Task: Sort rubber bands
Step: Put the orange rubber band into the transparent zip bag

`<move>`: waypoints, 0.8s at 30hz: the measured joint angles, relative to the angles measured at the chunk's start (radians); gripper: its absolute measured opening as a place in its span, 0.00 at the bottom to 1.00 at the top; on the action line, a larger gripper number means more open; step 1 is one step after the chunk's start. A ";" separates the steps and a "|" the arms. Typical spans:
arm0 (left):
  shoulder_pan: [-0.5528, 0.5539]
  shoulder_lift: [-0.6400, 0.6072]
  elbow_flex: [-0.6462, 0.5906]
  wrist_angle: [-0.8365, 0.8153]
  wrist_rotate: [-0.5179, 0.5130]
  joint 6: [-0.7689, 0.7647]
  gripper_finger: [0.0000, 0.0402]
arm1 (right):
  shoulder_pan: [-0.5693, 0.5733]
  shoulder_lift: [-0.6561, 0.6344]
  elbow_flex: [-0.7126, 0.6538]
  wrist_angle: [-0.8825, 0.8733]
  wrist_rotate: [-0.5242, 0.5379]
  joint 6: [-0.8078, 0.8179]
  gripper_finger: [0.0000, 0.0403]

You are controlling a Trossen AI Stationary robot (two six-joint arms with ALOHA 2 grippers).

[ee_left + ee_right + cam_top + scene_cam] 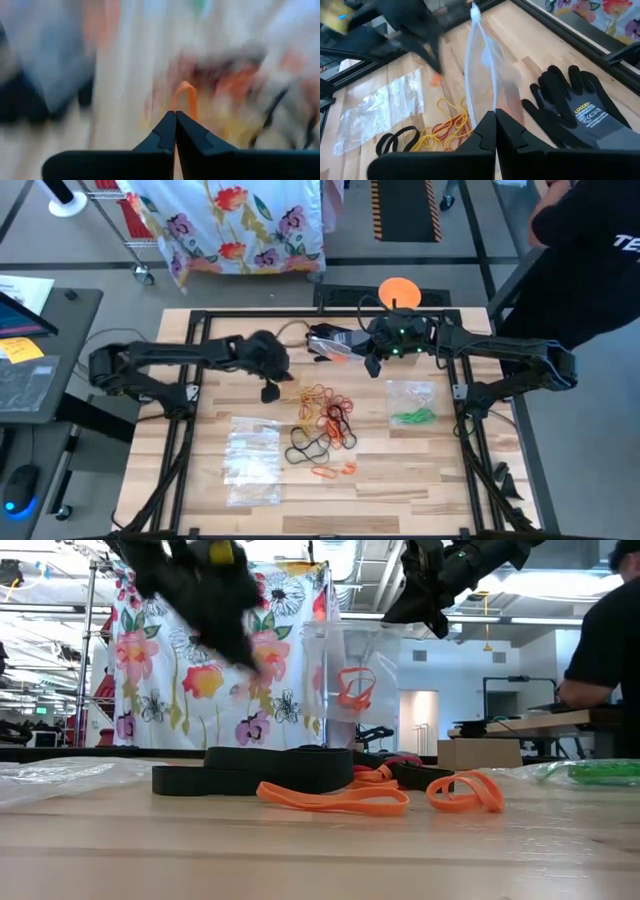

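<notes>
Wooden table [420,470], orange rubber band [185,97] pinched in left fingers [165,131] (shut)

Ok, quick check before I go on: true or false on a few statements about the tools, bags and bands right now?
1. The left tool is shut on an orange band. True.
2. The right tool holds a black glove. False: it is pinching a clear bag; the glove lies on the table.
3. The green bands sit on a bag at the table's right. True.
4. The bag held up is empty. False: orange bands show inside.
</notes>
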 joint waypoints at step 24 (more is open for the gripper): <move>0.018 0.324 0.270 0.634 -0.010 -0.027 0.00 | 0.006 0.000 0.000 0.034 -0.006 0.062 0.00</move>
